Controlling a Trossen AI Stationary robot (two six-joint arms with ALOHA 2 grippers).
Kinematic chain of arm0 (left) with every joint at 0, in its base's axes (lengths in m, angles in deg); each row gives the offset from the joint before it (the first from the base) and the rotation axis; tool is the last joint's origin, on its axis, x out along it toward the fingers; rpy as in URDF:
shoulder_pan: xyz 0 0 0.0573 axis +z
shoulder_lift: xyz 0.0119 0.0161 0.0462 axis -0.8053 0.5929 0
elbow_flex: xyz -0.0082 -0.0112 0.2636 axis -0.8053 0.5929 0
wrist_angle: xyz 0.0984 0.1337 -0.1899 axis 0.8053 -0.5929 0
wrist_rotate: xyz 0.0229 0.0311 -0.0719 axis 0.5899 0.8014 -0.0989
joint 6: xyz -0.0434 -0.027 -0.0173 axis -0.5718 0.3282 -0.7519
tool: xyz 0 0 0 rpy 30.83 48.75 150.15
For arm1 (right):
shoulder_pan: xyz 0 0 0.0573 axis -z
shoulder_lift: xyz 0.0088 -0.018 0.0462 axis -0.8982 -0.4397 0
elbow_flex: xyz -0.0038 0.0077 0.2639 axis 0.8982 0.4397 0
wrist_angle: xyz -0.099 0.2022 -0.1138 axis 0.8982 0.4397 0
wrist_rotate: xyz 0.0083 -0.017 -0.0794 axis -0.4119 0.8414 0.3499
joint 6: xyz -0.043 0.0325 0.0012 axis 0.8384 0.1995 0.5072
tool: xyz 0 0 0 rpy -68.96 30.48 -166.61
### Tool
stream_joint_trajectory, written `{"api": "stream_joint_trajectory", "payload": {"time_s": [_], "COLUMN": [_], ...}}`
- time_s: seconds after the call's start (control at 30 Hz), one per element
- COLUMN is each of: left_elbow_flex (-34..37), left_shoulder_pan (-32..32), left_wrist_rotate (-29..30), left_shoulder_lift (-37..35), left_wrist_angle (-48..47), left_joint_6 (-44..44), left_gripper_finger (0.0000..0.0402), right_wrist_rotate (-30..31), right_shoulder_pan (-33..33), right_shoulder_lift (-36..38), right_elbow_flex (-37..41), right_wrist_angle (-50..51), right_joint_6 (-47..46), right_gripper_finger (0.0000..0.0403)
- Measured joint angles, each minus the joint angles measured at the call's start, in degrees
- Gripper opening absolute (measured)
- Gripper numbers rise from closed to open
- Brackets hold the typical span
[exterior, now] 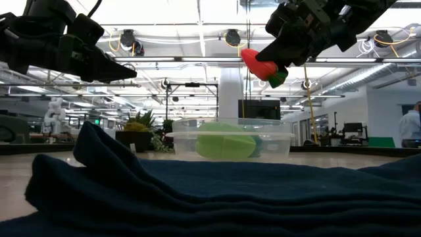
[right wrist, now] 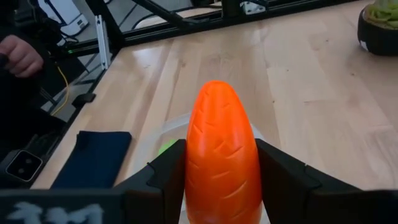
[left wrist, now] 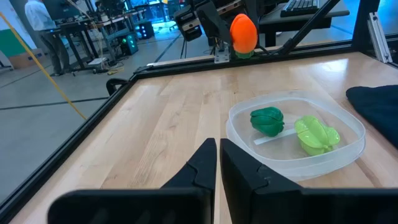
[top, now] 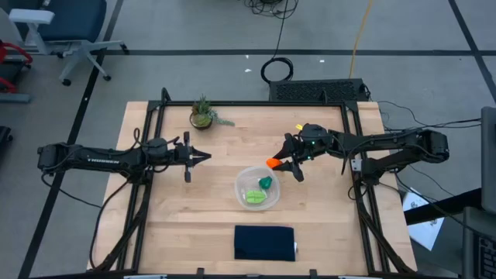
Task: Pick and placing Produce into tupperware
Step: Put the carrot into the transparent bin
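The right claw [top: 288,163] pinches the orange carrot [top: 273,163] in the air just beside the tupperware [top: 246,180], while the left claw [top: 203,158], pressed together, hangs well left.

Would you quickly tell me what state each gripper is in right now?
Left gripper: shut, empty, above the table.
Right gripper: shut on the carrot, raised near the tupperware.
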Motion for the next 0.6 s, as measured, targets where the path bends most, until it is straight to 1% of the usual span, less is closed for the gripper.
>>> {"api": "stream_joint_trajectory", "payload": {"time_s": [0.23,0.4,0.6], "left_elbow_flex": [0.00,0.00,0.00], "left_shoulder_pan": [0.00,0.00,0.02], "left_wrist_rotate": [0.00,0.00,0.00], "left_shoulder_lift": [0.00,0.00,0.00], "left_wrist_angle": [0.00,0.00,0.00], "left_joint_6": [0.02,0.02,0.02], "left_gripper_finger": [0.0026,0.0026,0.0026], "right_wrist_rotate": [0.24,0.30,0.35], "right_shoulder_pan": [0.24,0.23,0.22], "right_shoulder_lift": [0.00,-0.01,-3.44], "right_elbow_flex": [-0.29,-2.51,-6.13], "right_wrist_angle": [0.03,0.76,3.85], "right_joint_6": [-0.35,-0.08,1.05], "right_gripper_finger": [0.0157,0.0157,0.0157]}}
